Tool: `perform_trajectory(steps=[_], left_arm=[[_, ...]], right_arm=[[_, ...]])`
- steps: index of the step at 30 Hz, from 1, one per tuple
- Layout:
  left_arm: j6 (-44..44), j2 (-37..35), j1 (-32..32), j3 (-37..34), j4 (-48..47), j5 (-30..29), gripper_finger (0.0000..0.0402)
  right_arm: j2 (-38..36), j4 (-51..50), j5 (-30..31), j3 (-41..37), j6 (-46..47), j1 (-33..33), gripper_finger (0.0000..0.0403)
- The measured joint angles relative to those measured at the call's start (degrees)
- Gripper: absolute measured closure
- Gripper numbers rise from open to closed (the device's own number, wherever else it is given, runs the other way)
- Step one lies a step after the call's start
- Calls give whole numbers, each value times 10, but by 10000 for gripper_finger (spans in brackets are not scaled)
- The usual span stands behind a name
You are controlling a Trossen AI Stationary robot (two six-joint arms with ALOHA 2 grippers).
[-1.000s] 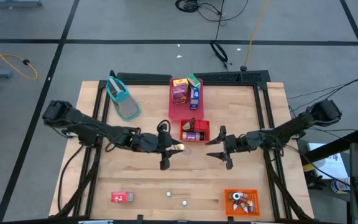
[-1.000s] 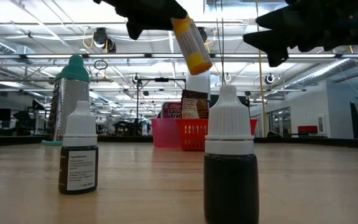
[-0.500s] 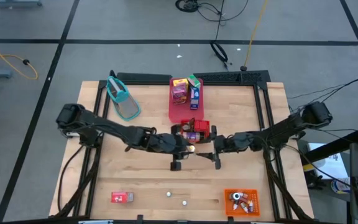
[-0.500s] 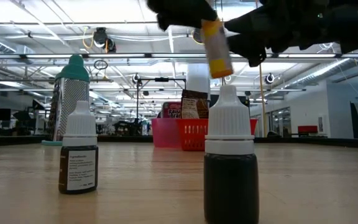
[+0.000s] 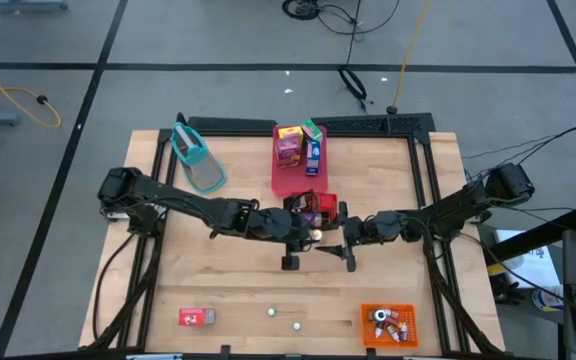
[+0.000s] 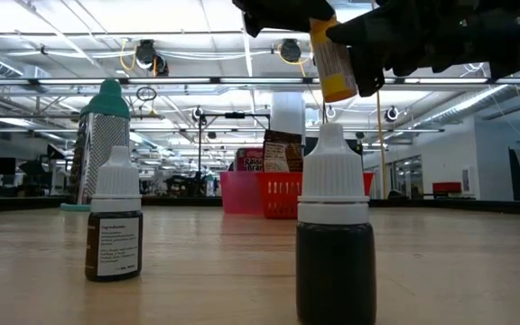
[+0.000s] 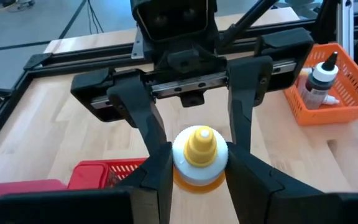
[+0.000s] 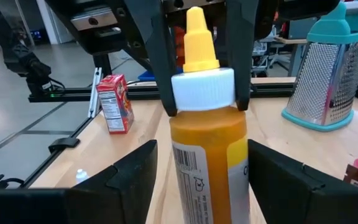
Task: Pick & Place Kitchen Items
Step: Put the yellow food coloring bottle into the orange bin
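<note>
A yellow squeeze bottle (image 5: 313, 236) with a white cap and yellow nozzle hangs over the table's middle, just near of the red basket. My left gripper (image 7: 199, 163) is shut on it. My right gripper (image 8: 207, 171) faces it from the table's right and is open, with a finger on either side of the bottle's labelled body (image 8: 207, 155). I cannot tell whether those fingers touch the body. In the low view the bottle (image 6: 335, 65) is well above the tabletop. My left gripper pinches the bottle's white cap (image 8: 204, 87) between its two fingers (image 7: 154, 177), just below the nozzle. It comes from the table's left, slanting down. The bottle is lifted clear and tilted, its yellow body (image 6: 337, 77) hanging below the fingers toward my right gripper.
A red basket (image 5: 326, 205) and a pink tray (image 5: 286, 180) with cartons lie beyond the grippers, with a teal-topped grater (image 5: 198, 160) at far left. At the near edge are an orange bin (image 5: 386, 325) of bottles, a red carton (image 5: 196, 317) and two dropper bottles (image 6: 116, 226) (image 6: 334, 244).
My left gripper has carried the bottle toward the table's right, and my right gripper has come toward the left to meet it. The bottle has swung from a strong tilt to more nearly upright. It now lies between the right gripper's open fingers.
</note>
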Motion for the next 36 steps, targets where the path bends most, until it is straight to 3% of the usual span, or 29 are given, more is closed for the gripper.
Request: perform_trajectory(steps=[24,36], left_arm=[[1,0,0,0,-3,1,282],[1,0,0,0,-5,0,282]], right_arm=[[0,-6,0,0,-2,-2,258],[0,-6,0,0,-1,-2,265]])
